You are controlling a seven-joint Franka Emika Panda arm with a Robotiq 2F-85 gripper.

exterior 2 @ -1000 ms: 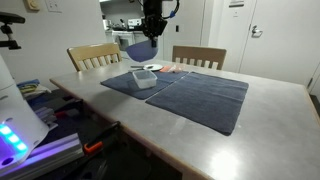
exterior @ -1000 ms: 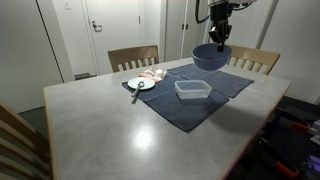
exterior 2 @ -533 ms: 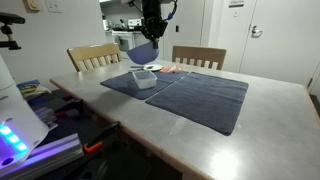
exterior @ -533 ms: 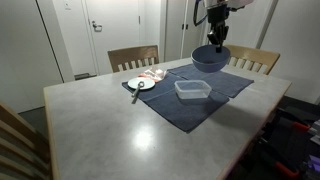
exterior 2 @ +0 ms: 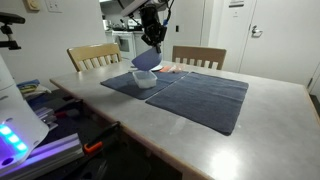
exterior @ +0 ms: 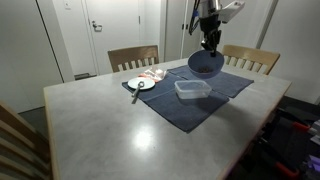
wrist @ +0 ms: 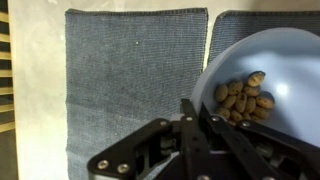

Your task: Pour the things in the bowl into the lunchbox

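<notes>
Gripping the bowl (wrist: 275, 60) by its rim, the gripper (wrist: 200, 112) fills the bottom of the wrist view, its fingers clenched on the bowl's edge at about 8 o'clock of the rim. A heap of small brown pieces (wrist: 243, 97) lies inside the bowl against that gripped side. Beneath, 2 blue cloths (wrist: 135, 80) lie side by side on the table, with a narrow gap between them at 12 o'clock of the gripper.

In both exterior views the bowl hangs tilted in the air over the cloths, clear of the table (exterior: 100, 130). In an exterior view the lunchbox (exterior: 192, 89) sits on a cloth at 7 o'clock of the bowl, below it and not touching it. A small white plate (exterior: 141, 84) rests at 9 o'clock of the lunchbox, at the cloth's edge and well apart from it. At 12 o'clock, along the table's far side, stand 2 wooden chairs (exterior: 133, 57), and pale doors (exterior: 100, 30) close the room behind them.
</notes>
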